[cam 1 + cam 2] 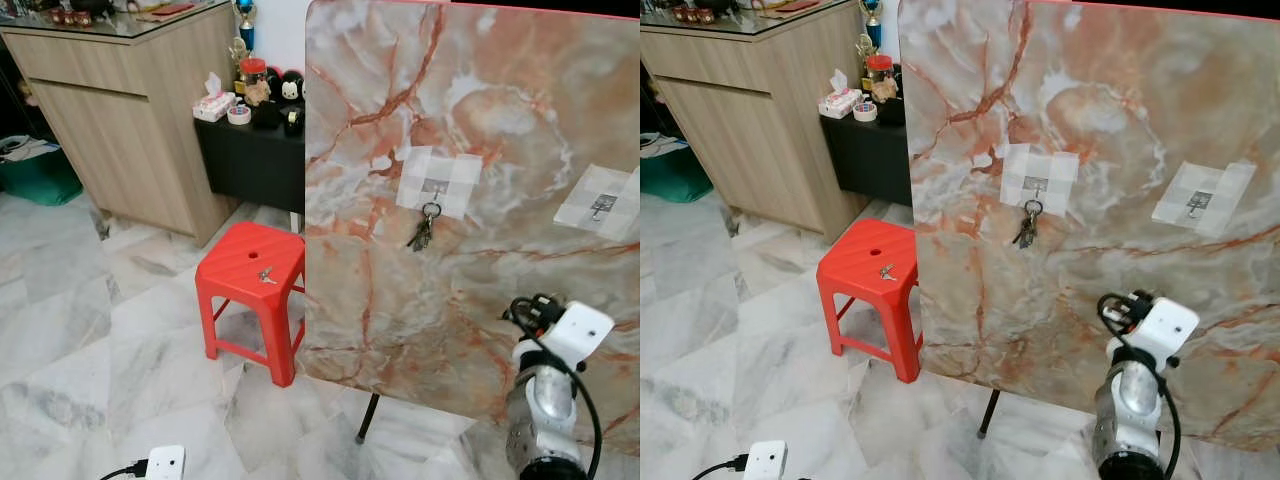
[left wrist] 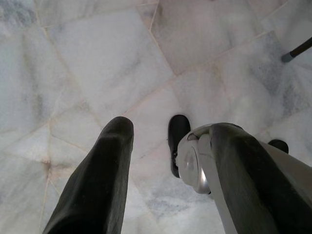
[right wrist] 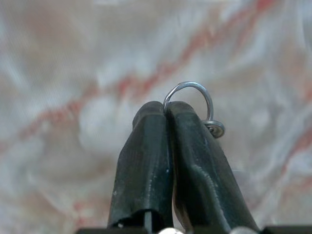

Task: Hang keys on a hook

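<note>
An upright marble-patterned board (image 1: 480,120) carries two taped metal hooks. On the left hook (image 1: 434,187) hangs a bunch of keys (image 1: 423,232); the right hook (image 1: 601,206) is bare. A second set of keys (image 1: 266,275) lies on the red stool (image 1: 250,262). My right gripper (image 3: 165,109) is shut on a metal key ring (image 3: 195,95), close to the board's face. My right arm (image 1: 545,390) reaches toward the board's lower right, below both hooks. Down over the floor, my left gripper (image 2: 170,131) hangs open with nothing in it.
A black leg (image 1: 368,418) props the board on the marble floor (image 1: 100,330). Behind the stool stand a black side table (image 1: 250,160) with small items and a wooden cabinet (image 1: 130,120). A white part of my left wrist shows above the floor.
</note>
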